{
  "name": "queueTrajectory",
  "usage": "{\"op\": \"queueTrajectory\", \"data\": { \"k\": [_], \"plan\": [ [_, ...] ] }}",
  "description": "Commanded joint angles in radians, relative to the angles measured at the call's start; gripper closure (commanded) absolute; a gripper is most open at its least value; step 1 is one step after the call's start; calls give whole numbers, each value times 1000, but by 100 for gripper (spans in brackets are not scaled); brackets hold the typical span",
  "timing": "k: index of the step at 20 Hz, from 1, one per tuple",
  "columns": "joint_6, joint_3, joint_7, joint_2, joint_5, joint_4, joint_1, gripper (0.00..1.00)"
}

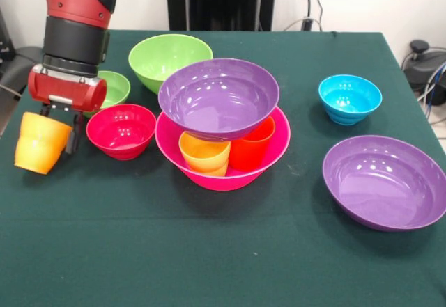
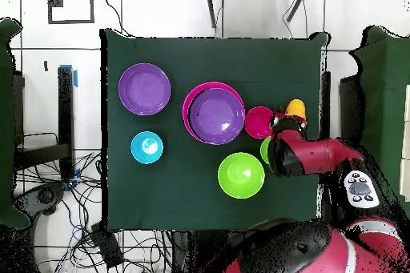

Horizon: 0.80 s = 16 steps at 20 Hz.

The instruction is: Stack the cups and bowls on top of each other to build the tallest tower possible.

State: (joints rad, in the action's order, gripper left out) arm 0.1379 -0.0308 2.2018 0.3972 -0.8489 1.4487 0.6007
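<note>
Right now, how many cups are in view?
3. A yellow-orange plastic cup is held tilted in the gripper at the table's edge. An orange cup and a red-orange cup stand in the hot-pink bowl, under the purple bowl, which may hide more.

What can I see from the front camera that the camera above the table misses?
Only the front view shows the two cups, orange and red-orange, standing in the pink bowl under the purple bowl, and the gripper shut on the tilted yellow cup.

Only the overhead view shows the robot's body and the floor cables.

Both show the second purple bowl, blue bowl, red bowl and large green bowl.
</note>
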Motion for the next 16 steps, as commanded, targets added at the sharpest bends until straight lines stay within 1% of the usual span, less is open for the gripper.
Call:
{"op": "queueTrajectory", "data": {
  "k": [1,3,4,5,6,8,10,12,14,16],
  "plan": [
    [-1,-43,26,-15,-13,-36,-18,100],
    [-59,-133,0,11,-49,-2,43,100],
    [-89,-133,-2,22,-29,13,43,100],
    [-141,-145,-13,38,-2,35,52,100],
    [-225,-180,-37,75,44,80,78,100],
    [-407,-280,-123,141,142,155,151,100],
    [-527,-342,-205,189,204,173,189,100],
    [-602,-379,-247,208,247,176,211,100],
    [-628,-390,-251,220,262,175,211,100],
    [-702,-394,-249,235,294,165,207,100]
  ]
}}
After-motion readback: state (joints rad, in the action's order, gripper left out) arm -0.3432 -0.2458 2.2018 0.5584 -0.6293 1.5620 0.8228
